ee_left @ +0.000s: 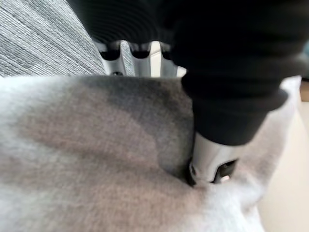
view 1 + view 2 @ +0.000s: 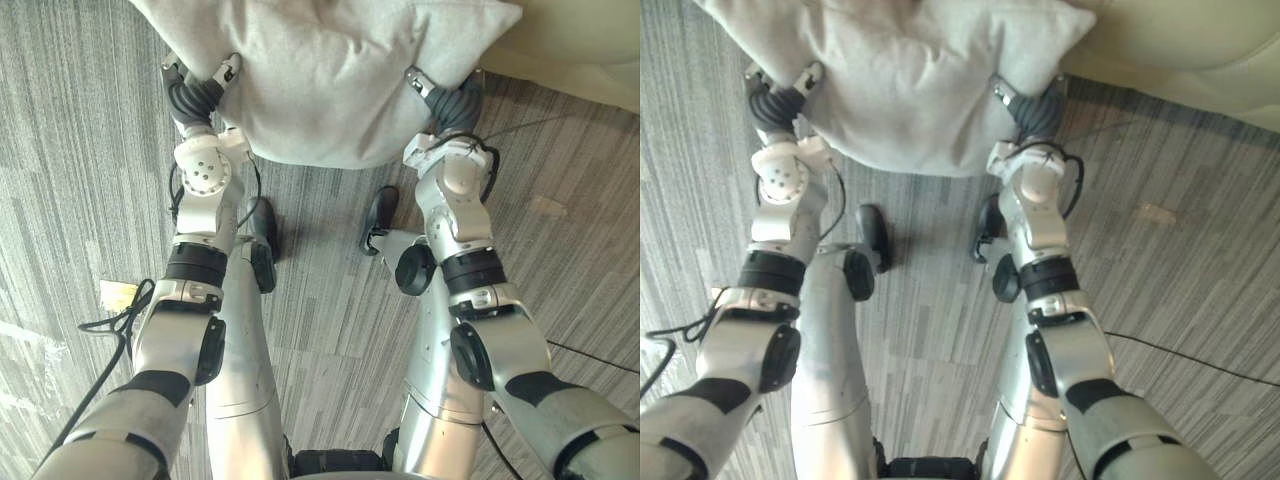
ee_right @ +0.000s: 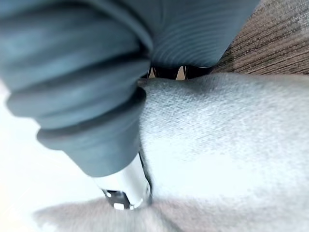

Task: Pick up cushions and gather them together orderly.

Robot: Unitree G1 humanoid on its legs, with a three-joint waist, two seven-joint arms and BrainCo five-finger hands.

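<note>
A large light-grey cushion (image 2: pixel 330 70) hangs above the carpet in front of me, held from both sides. My left hand (image 2: pixel 192 98) grips its left edge. In the left wrist view the thumb (image 1: pixel 210 159) digs into the fabric (image 1: pixel 96 159) while the fingers run beneath it. My right hand (image 2: pixel 450 100) holds the right edge the same way, its thumb (image 3: pixel 125 186) sunk into the cushion (image 3: pixel 231 145). Both hands' fingers are partly covered by the cushion.
A cream upholstered piece (image 2: pixel 590 50), a sofa or another cushion, fills the far right corner just behind the held cushion. Grey striped carpet (image 2: pixel 80 150) lies all around. A small yellow tag (image 2: pixel 118 293) rests on the floor at the left.
</note>
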